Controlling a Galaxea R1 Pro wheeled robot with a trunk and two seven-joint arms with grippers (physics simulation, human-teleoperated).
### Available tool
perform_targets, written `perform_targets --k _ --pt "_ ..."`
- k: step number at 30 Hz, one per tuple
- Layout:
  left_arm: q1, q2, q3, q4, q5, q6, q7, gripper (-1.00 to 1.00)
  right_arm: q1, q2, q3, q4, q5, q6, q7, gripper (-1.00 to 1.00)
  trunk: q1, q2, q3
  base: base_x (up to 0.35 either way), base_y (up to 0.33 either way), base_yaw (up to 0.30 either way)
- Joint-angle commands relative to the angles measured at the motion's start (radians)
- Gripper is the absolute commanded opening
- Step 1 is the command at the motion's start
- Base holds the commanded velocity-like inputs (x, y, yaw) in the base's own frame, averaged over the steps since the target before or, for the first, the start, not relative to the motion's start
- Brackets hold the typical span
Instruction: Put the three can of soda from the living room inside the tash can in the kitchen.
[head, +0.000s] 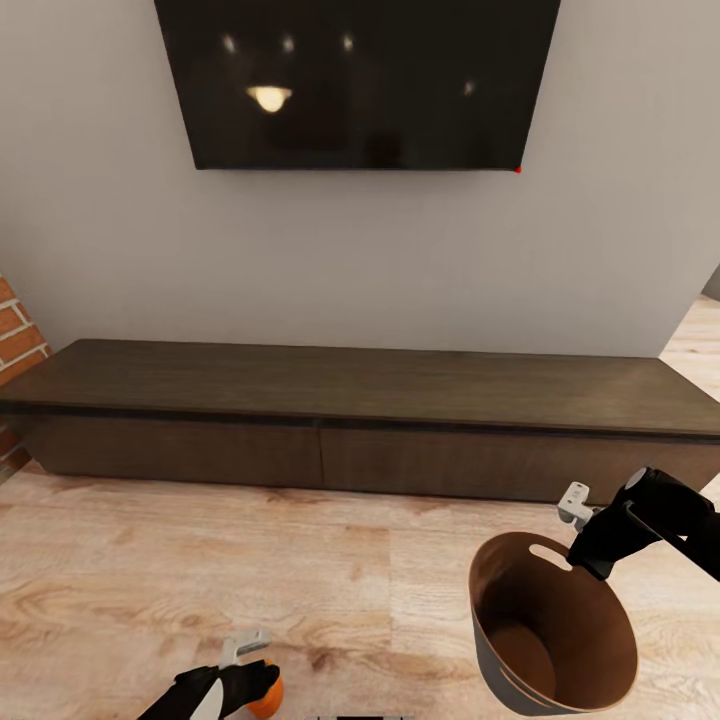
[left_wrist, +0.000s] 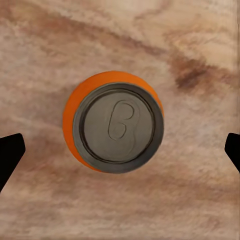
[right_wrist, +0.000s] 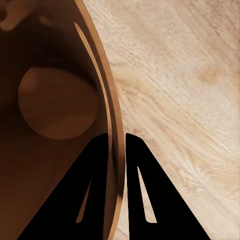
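Observation:
An orange can of soda (left_wrist: 117, 127) stands upright on the wood plank floor, its grey top facing the left wrist camera. My left gripper (head: 245, 682) hangs over it, open, with the black fingertips (left_wrist: 10, 155) wide on either side and not touching it. In the head view the can (head: 268, 697) peeks out at the bottom edge. The tash can (head: 520, 600), grey outside and orange-brown inside, is tilted at the lower right. My right gripper (right_wrist: 117, 137) is shut on its rim (right_wrist: 107, 110). Its bottom looks bare.
A long, low dark wood cabinet (head: 360, 400) runs along the grey wall ahead, under a wall TV (head: 360, 80). Red brick (head: 15, 340) shows at the left edge. Open plank floor (head: 200, 560) lies between me and the cabinet.

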Motion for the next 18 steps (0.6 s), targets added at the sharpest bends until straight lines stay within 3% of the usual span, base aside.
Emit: perform_targets --k 1,18 --pt "0.0 0.0 0.0 0.0 0.0 -0.003 0.0 1.0 0.0 0.0 0.0 0.0 -0.016 0.008 0.005 -1.0 0.0 0.0 0.0 0.0 0.0 0.0" --pt "-0.001 0.001 -0.002 -0.002 0.0 -0.039 -0.003 1.0 0.0 0.0 0.0 0.0 -0.016 0.008 0.005 -1.0 0.0 0.0 0.0 0.0 0.0 0.0"
